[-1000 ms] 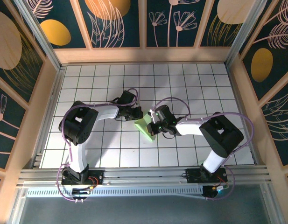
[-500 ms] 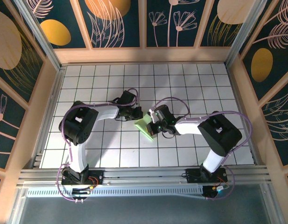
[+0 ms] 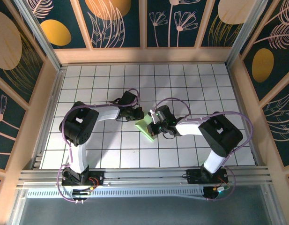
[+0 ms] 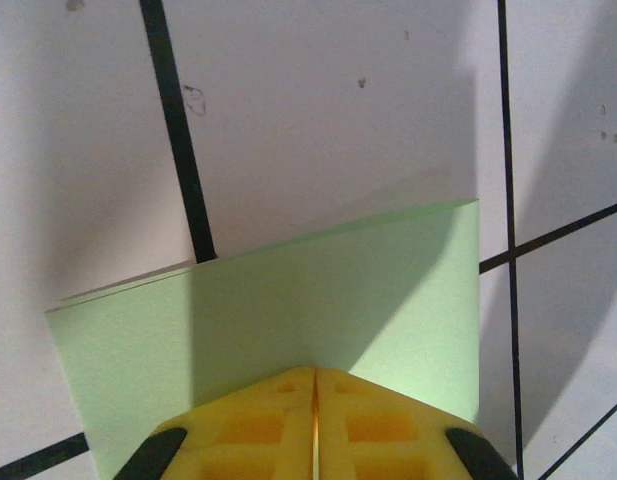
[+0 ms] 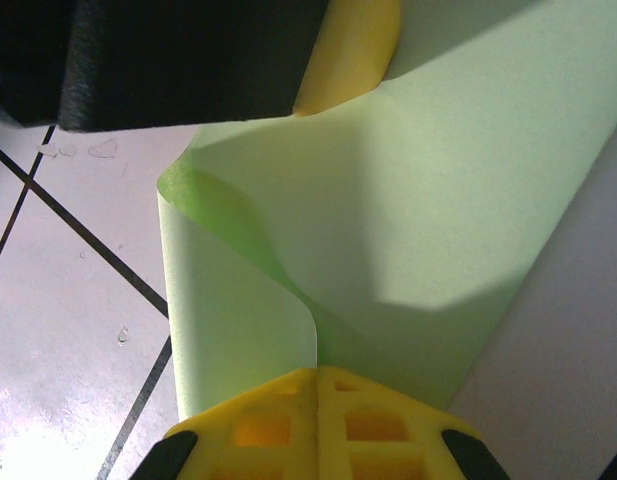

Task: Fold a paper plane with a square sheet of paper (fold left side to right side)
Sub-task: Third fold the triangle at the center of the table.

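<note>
- Step in hand, as a judgement: the 1st fold, left side over to right side, begun but not yet creased.
- Left pincer (image 4: 315, 400): closed, fingers tight together, tips resting on the square sheet of paper (image 4: 338, 290). Pinching it or just pressing it down, cannot tell.
- Sheet spread flat ahead of these tips on the tiled table (image 4: 318, 100), with a thin 2nd layer peeping out at the far left edge.
- Right pincer (image 5: 318, 390): closed as well, gripping a curled-up layer of the sheet, drawn right into the seam between the 2 fingers. Rest of the sheet ahead of the tips, reaching 1 yellow finger of the left pincer at the far edge.
- Next move probably calls for carrying the curled layer across until the edges meet, holding the other side down, then pressing flat. Thin paper, so better slowly, or risk of a skewed crease.
- Containers: none to describe, just the table bearing the sheet.
</note>
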